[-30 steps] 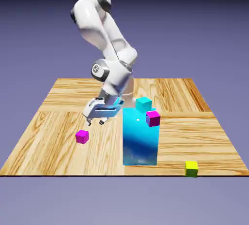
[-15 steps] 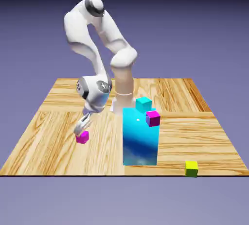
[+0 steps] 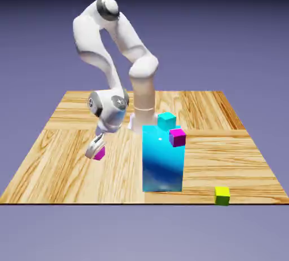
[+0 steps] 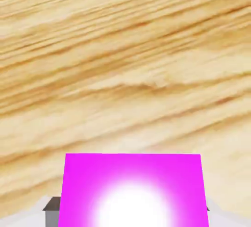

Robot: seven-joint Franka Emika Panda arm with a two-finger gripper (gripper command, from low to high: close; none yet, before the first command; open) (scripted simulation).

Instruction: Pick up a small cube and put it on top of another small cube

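Note:
My gripper point(image 3: 96, 151) is shut on the small magenta cube point(image 3: 100, 153) at the exterior view's left, low over the wooden table. In the hand view the magenta cube point(image 4: 132, 190) fills the bottom middle between my fingertips point(image 4: 50, 206), which barely show at its sides, with wood grain beyond it. The small yellow-green cube point(image 3: 222, 195) rests near the table's front edge at the exterior view's right, far from my gripper.
A tall cyan block point(image 3: 162, 157) stands in the middle of the table point(image 3: 68, 169). A second magenta cube point(image 3: 177, 137) and a small cyan cube point(image 3: 166, 120) show at its top edge.
My gripper came down to the exterior view's left onto the magenta cube and closed on it. The cube now sits slightly higher and farther right than where it rested.

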